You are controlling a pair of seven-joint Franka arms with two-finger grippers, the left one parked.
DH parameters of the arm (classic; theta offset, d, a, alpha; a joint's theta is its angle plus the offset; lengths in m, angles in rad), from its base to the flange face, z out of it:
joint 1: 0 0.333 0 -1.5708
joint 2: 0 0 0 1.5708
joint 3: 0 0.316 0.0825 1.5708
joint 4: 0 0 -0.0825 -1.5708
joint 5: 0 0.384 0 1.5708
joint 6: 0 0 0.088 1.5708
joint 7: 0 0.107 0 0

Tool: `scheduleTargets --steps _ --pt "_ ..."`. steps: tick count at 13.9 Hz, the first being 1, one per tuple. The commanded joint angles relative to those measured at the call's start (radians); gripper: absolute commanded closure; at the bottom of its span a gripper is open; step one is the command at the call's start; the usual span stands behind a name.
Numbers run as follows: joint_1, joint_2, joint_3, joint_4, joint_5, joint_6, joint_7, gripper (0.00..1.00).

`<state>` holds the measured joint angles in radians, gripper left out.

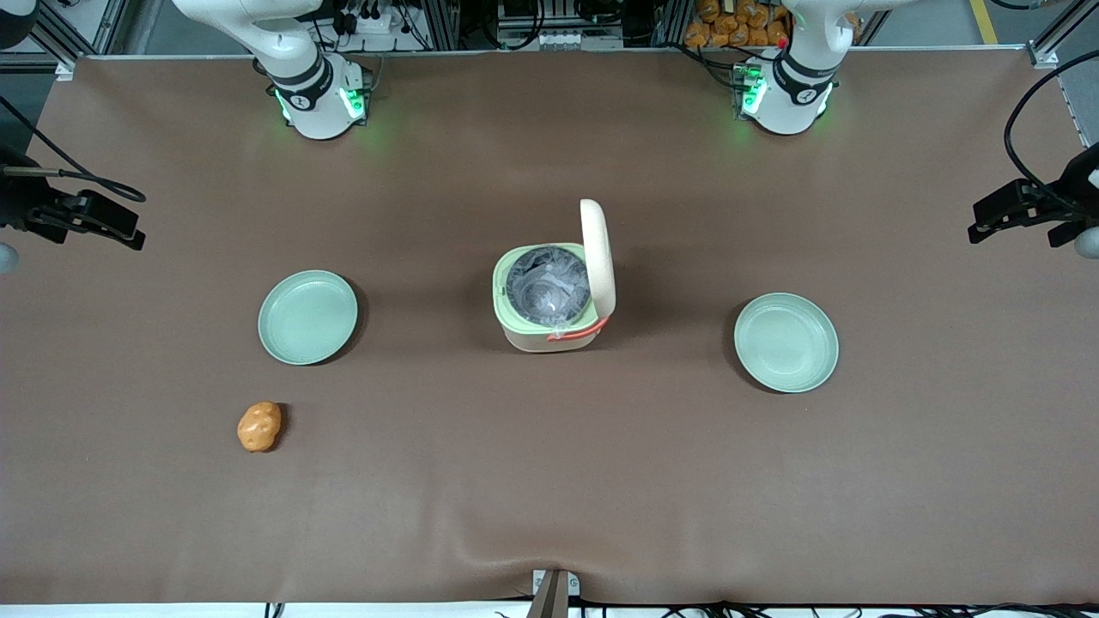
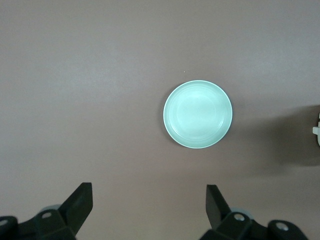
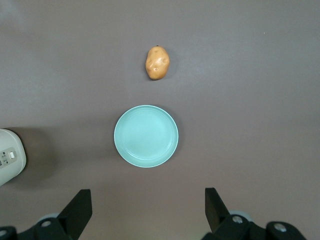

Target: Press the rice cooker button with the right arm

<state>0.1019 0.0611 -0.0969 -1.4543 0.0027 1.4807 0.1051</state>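
Nearest the front camera, in the lower part of the frame, a potato [image 1: 259, 427] sits on the brown table [image 1: 549, 498]. A bit farther up there's a green plate [image 1: 307, 317] toward the working arm's end and a second plate [image 1: 786, 342] toward the parked arm's end. The rice cooker [image 1: 537, 339] sits dead centre between them. Its lid [image 1: 597, 249] is standing up open, so the grey pot [image 1: 547, 287] shows, and the red handle [image 1: 577, 333] lies along the rim. I can pick out the button at the left edge of the right wrist view. The gripper [image 3: 147, 210] hangs over the nearer-end plate, well away from the cooker, jaws spread wide with nothing in them. The right arm [image 1: 313, 94] has its base at the top edge of the frame. My guess is that the cooker is light, hard plastic and fairly slick, so a sideways shove would probably slide or tip it. No grabbing is needed. I'd close the fingers and push the button square-on with one tip, gently.
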Motion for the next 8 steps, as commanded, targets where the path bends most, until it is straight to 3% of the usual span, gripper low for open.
scheduleTargets --steps 1,8 --pt "-0.014 -0.113 0.022 -0.154 0.016 0.067 -0.008 0.0" --pt "-0.01 -0.168 0.023 -0.199 0.014 0.07 -0.025 0.0"
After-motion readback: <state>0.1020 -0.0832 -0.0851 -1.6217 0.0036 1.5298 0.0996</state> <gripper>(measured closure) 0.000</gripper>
